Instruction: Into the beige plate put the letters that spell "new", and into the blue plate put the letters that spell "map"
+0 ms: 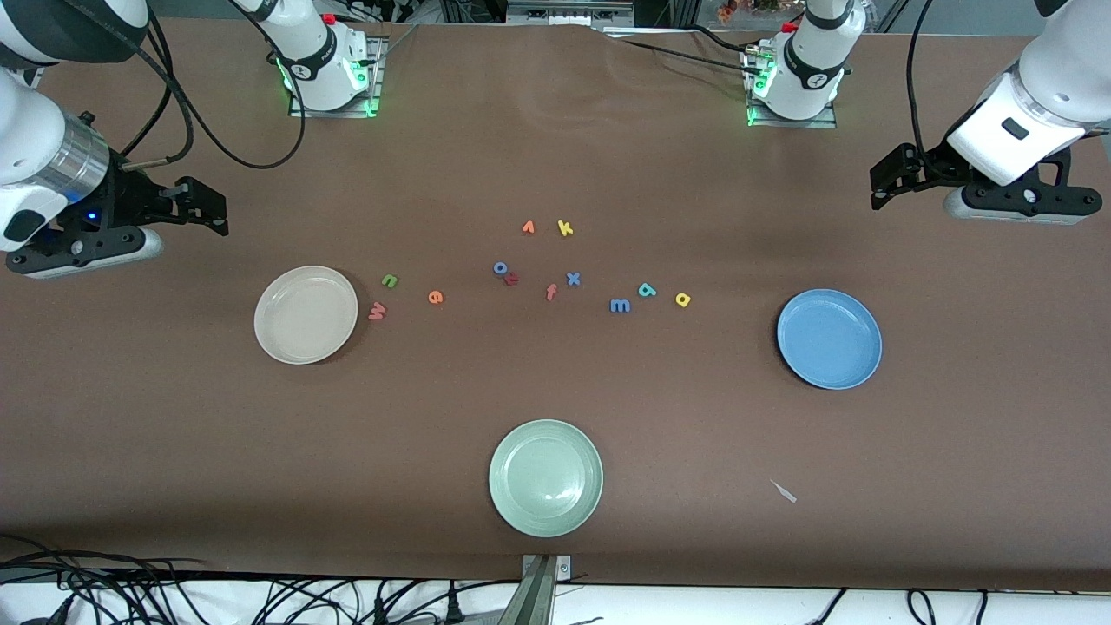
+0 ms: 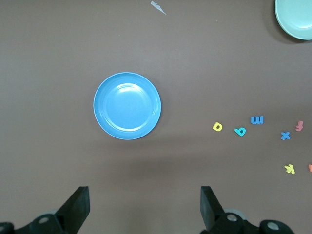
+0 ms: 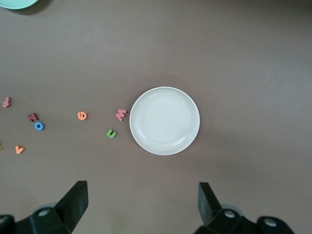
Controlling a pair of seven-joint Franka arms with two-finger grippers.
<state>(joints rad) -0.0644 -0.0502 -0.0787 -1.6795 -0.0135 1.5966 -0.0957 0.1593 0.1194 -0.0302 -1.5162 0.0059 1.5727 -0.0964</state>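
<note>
Front view: beige plate (image 1: 305, 314) twd right arm's end, pink w (image 1: 377, 310) just beside it, green n (image 1: 390, 279) and orange e (image 1: 435, 297) near. Blue m (image 1: 620, 305), teal a (image 1: 647, 290), yellow p (image 1: 683, 299) mid-table; blue plate (image 1: 829, 338) twd left arm's end. Pale green plate (image 1: 546, 477) nearest camera.

Left wrist view: left gripper (image 2: 145, 207) over bare table by blue plate, jaws wide, holding nothing.

Right wrist view: right gripper (image 3: 143, 204) by beige plate, jaws wide, nothing held.
</note>
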